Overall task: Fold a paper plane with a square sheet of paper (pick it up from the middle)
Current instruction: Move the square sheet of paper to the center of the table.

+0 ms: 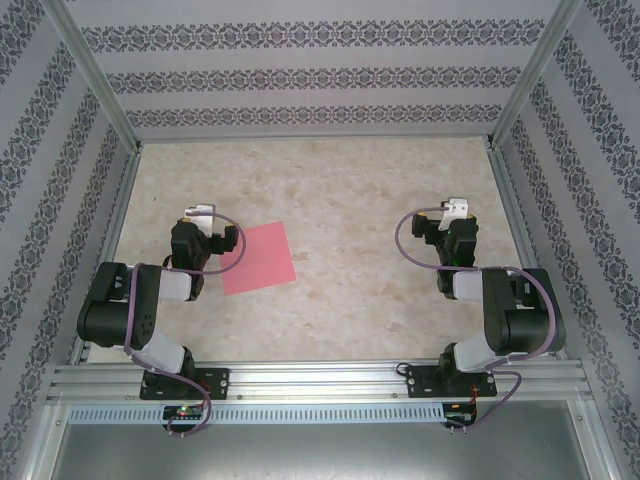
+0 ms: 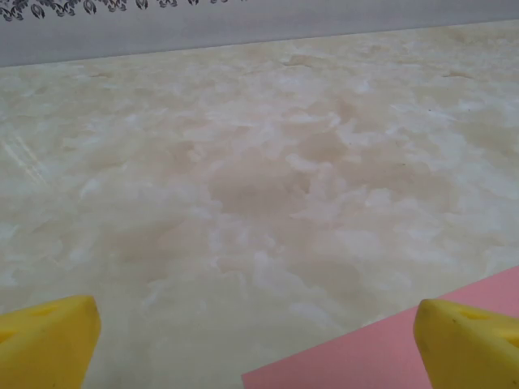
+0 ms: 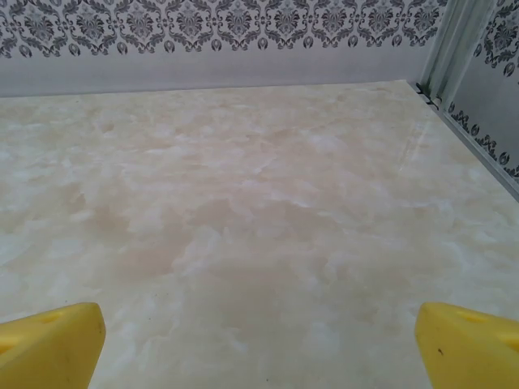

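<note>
The square sheet of paper (image 1: 258, 257) is pink-red and lies flat and unfolded on the marbled table (image 1: 340, 190), left of centre. My left gripper (image 1: 203, 222) hovers just off the sheet's left edge. In the left wrist view its yellow fingertips (image 2: 57, 332) stand far apart, so the left gripper (image 2: 255, 324) is open and holds nothing, and a corner of the sheet (image 2: 389, 352) lies low on the right. My right gripper (image 1: 455, 218) is far to the right, over bare table. There too the right gripper (image 3: 258, 324) is open and holds nothing. The paper plane is out of view.
Patterned walls (image 1: 320, 70) close in the table at the back and both sides. Aluminium posts (image 1: 95, 70) stand at the far corners. A metal rail (image 1: 320, 380) carries both arm bases at the near edge. In the right wrist view a corner post (image 3: 454, 49) rises at the right.
</note>
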